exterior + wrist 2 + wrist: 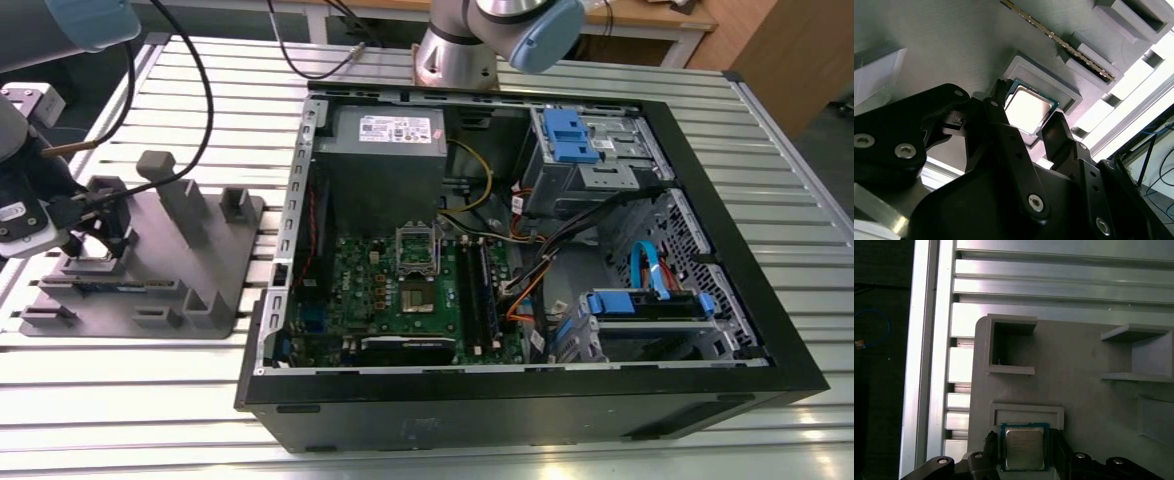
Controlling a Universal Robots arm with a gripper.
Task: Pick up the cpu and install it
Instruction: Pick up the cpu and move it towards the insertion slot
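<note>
Green motherboard [400, 290] shows in the exterior view, while the second wrist view has the cpu [1026, 111] between the gripper's [1028, 106] spread fingers.

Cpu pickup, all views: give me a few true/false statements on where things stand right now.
1. The cpu lies in a pocket of the grey fixture. True.
2. The gripper is over the motherboard. False: it is down at the fixture, right at the cpu.
3. The computer case lies open, its inside showing. True.
4. The fixture stands inside the case. False: it stands on the slatted table, to the exterior view's left of the case.
</note>
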